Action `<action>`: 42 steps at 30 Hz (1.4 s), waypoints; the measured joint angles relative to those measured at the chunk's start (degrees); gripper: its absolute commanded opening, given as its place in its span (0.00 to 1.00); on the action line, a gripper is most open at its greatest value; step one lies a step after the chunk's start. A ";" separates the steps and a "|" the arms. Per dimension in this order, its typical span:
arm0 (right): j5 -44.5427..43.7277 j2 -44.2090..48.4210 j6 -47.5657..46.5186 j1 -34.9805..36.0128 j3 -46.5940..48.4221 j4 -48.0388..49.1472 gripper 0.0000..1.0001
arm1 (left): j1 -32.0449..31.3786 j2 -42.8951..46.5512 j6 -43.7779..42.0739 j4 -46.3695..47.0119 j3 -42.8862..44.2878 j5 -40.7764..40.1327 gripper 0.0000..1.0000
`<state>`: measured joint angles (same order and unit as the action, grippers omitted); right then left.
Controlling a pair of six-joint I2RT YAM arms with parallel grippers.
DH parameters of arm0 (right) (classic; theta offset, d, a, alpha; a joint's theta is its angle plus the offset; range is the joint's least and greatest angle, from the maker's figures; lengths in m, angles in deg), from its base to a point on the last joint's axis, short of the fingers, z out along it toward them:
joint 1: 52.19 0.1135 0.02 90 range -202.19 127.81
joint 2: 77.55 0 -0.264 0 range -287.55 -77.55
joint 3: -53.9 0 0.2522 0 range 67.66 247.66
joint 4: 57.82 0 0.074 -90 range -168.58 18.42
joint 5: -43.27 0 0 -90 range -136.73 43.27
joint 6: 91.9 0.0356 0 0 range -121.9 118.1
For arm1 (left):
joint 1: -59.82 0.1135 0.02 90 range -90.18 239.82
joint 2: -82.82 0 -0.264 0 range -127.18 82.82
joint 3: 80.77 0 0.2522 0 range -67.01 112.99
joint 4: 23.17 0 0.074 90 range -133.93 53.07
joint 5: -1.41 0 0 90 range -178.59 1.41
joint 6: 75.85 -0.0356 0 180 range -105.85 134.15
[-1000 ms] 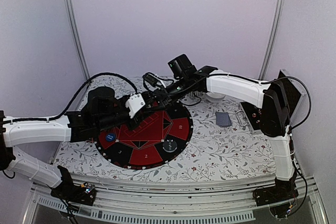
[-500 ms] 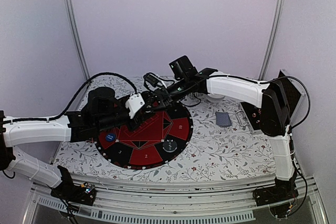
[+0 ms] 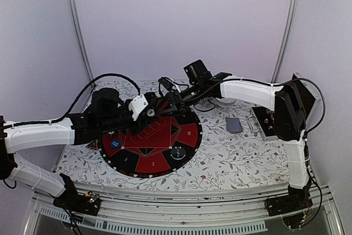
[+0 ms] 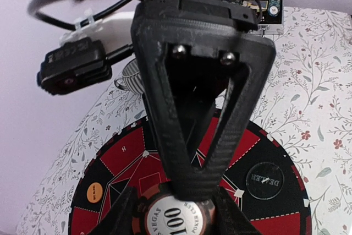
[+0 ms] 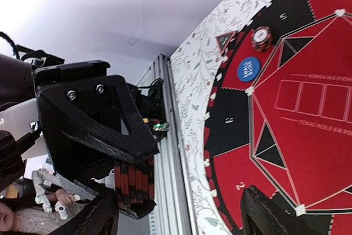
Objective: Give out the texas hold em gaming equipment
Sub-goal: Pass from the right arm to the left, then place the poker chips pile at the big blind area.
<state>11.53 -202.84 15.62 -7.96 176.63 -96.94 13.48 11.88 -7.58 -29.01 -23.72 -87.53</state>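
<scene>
A: Where's the poker chip stack?
B: Pinched by its rims in the left fingers, over the poker mat.
A: The right fingers?
B: Spread wide just beyond, one tip seemingly touching the stack's far edge.

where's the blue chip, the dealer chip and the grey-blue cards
blue chip (image 5: 248,69), right wrist view, centre of its printed face
dealer chip (image 4: 265,179), left wrist view, middle of its black top
grey-blue cards (image 3: 234,125), top view, middle of the top card's back
</scene>
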 measured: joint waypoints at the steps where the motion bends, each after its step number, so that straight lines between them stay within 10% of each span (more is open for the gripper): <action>1: -1.01 0.26 0.09 -0.63 -0.35 0.33 0.81 | 0.50 -0.57 0.46 -0.28 0.44 0.07 0.00; 23: 4.00 10.82 1.73 -0.63 -14.75 17.38 0.81 | 2.56 4.15 0.31 1.86 3.17 16.70 0.00; 42: -1.73 16.22 5.88 -0.55 -15.63 25.44 0.76 | 2.49 4.42 0.24 -3.15 4.79 11.15 0.00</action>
<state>9.81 -186.62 21.50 -8.51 161.00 -71.50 15.97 16.30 -7.34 -32.15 -18.93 -76.38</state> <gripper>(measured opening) 0.768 0.402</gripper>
